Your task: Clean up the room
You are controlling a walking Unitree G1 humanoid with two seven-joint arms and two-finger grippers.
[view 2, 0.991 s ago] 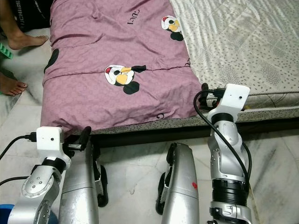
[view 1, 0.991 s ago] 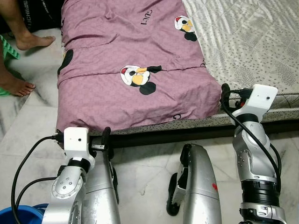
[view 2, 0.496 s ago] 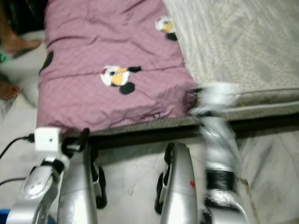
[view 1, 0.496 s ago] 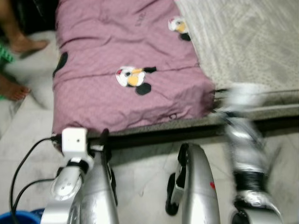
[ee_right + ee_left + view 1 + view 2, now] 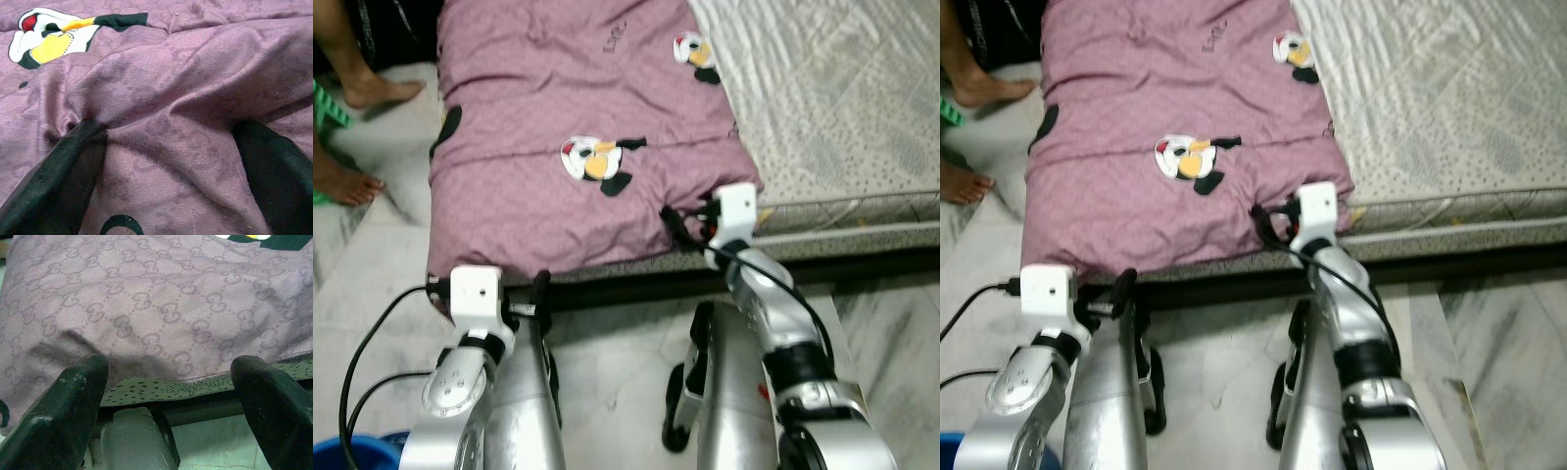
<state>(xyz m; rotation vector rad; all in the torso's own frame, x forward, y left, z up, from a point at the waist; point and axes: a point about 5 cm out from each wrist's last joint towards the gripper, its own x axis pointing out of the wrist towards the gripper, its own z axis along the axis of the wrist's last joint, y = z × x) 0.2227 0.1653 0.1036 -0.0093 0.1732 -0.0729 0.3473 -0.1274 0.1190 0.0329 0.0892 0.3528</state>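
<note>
At the bed's near edge, the purple blanket (image 5: 578, 147) drapes over the mattress (image 5: 842, 108); right gripper (image 5: 171, 142), jaws spread, presses into its corner fold. Left gripper (image 5: 171, 396), jaws spread, hovers just short of the hem. Best to close both on bunched cloth before lifting, keeping the pull even.

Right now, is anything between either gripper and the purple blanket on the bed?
Nothing visible. The right gripper already presses its open fingers into the purple blanket, fabric bunched between them. The left gripper is open just short of the blanket's overhanging edge.
</note>
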